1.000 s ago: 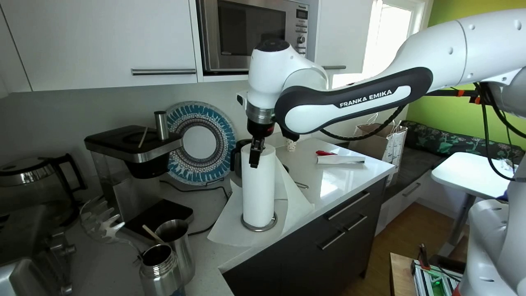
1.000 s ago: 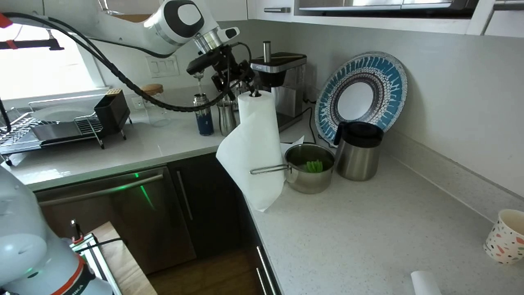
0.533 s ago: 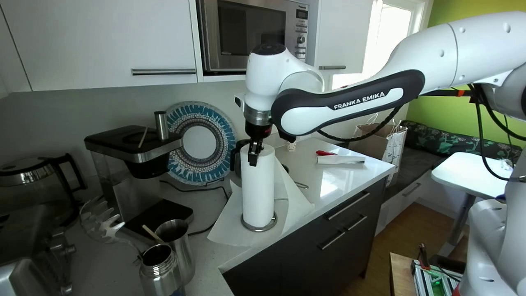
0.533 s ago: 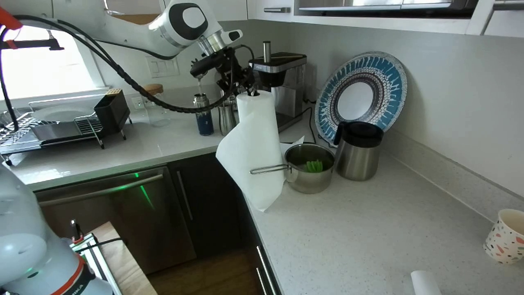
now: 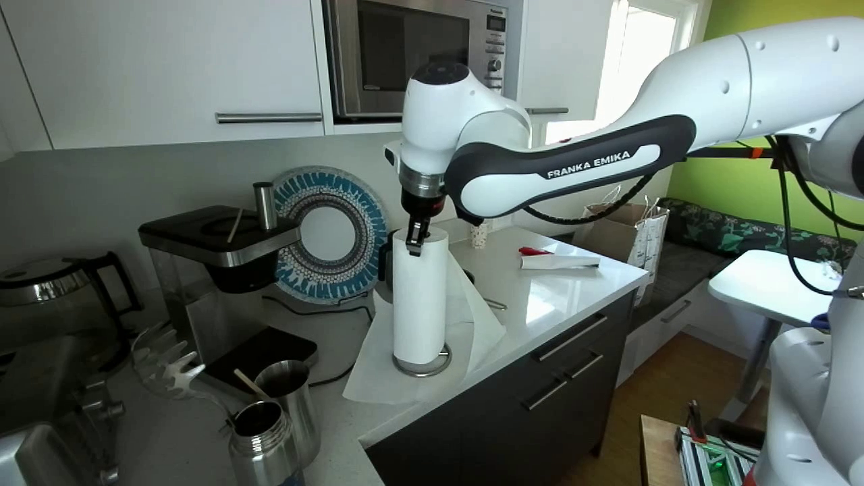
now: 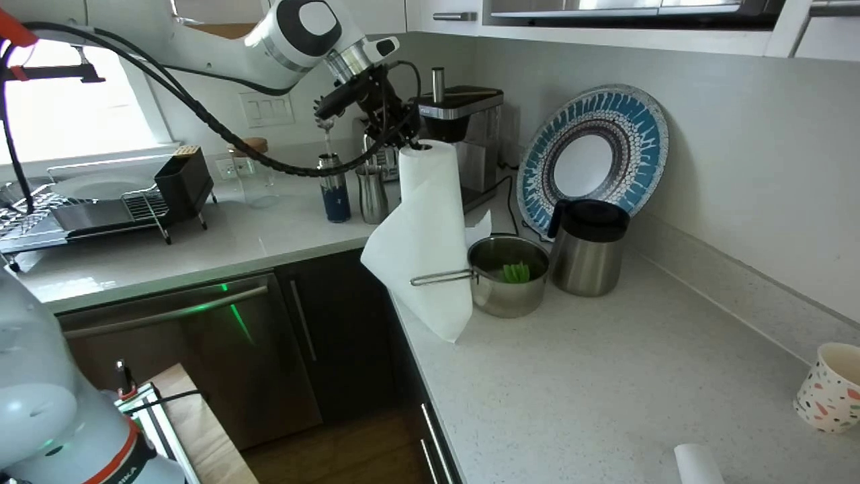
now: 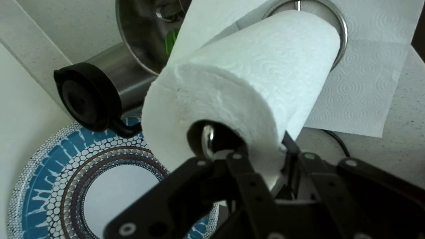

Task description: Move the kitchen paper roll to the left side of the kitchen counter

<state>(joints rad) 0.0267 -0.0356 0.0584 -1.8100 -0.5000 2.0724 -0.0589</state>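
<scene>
The kitchen paper roll (image 5: pixel 420 304) is a tall white cylinder around a metal rod stand (image 7: pixel 208 141) with a round ring base. Its lower end sits slightly above that base (image 5: pixel 423 370), and a loose sheet (image 6: pixel 410 262) hangs from it. My gripper (image 7: pixel 265 144) is shut on the roll's wall at the top: one finger reaches into the hollow core, hidden inside, while the other finger (image 7: pixel 290 142) presses the outside. Both exterior views show the gripper (image 5: pixel 416 244) at the roll's upper rim. The kitchen counter (image 6: pixel 578 376) is light grey and speckled.
Close beside the roll stand a steel pot (image 6: pixel 507 292) and a steel jug (image 6: pixel 588 259). A patterned plate (image 6: pixel 641 144) leans on the wall. The coffee machine (image 5: pixel 223 283), a steel bottle (image 5: pixel 263 439) and a steel pitcher (image 5: pixel 290 398) are nearby. A paper cup (image 6: pixel 830 390) stands farther along.
My gripper has closed on the roll's wall and risen slightly. The roll has lifted a little with it, and roll, sheet and ring base have shifted a small way.
</scene>
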